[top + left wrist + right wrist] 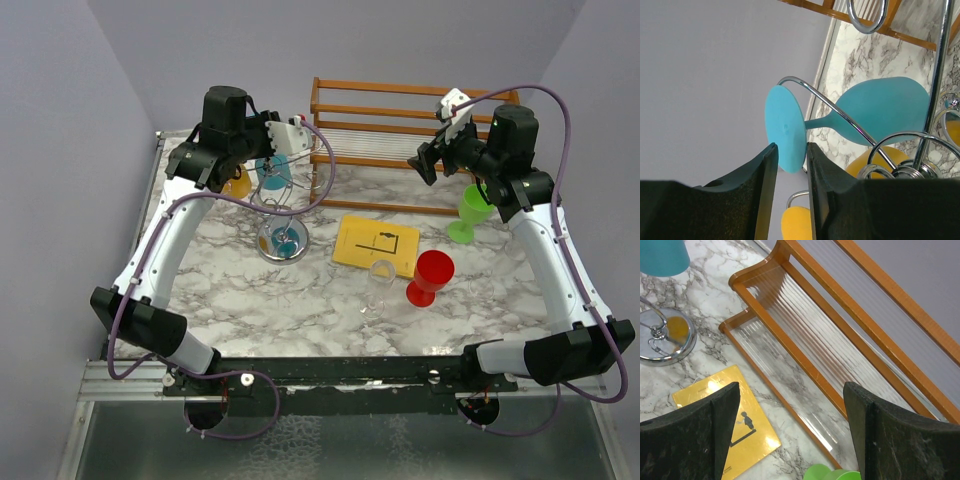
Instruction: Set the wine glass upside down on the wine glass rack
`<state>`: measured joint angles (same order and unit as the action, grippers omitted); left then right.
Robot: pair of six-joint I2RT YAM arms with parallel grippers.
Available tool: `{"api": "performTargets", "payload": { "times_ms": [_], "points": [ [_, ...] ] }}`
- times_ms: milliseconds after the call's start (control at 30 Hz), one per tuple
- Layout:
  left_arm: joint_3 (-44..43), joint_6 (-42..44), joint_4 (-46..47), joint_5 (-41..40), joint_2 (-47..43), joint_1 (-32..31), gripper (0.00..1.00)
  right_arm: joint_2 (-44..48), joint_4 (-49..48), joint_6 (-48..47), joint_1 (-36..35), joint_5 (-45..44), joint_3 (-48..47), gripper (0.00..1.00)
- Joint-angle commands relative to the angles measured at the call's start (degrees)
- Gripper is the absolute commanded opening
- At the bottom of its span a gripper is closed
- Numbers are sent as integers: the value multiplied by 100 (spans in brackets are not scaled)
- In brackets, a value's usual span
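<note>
L gripper (791, 150): jaws are parted a little, gap narrow; nothing is seen clamped.
L fingertips (769, 155): the foot of the teal wine glass (885, 110) is seen at the gap's mouth, tilted to the pads; whether the pads touch it can't be told.
L arm pose: elbow is kept low at near-left, forearm is raised toward the far-left corner, wrist is bent over the wine glass rack (682, 347).
Glass vs L gripper: foot is nearest the fingers, stem and bowl are pointed away from them.
Glass vs rack: stem is crossed by a curled wire arm, foot on the gripper's side of it, bowl on the other; it's hung beside the thin central stem, above the round shiny base.
Near the glass: a yellow glass is seen behind the wires.
R gripper (790, 390): jaws are spread wide, nothing between them.
R arm pose: it's raised at far-right, fingers held over the wooden rack (400, 90), well apart from the teal glass.
Table (300, 300): marble top; a yellow card (375, 243), a clear glass (380, 280), a red glass (430, 275) and a green glass (470, 210) are stood on it.
</note>
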<state>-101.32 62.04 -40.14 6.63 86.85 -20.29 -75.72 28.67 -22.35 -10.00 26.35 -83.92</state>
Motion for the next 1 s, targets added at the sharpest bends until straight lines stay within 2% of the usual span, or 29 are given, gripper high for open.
{"api": "performTargets", "payload": {
  "times_ms": [0,200,533,967],
  "points": [
    [122,-64,-253,253,-235,57,35,145,-142,-32,27,-113,61,84],
    [115,-38,-269,308,-256,134,38,139,-133,-25,33,-107,43,84],
    [-53,-58,-486,833,-207,291,44,95,-142,-25,33,-95,44,84],
    [-258,-423,-268,1405,-2,398,44,154,-186,-66,33,-165,141,84]
  ]
}}
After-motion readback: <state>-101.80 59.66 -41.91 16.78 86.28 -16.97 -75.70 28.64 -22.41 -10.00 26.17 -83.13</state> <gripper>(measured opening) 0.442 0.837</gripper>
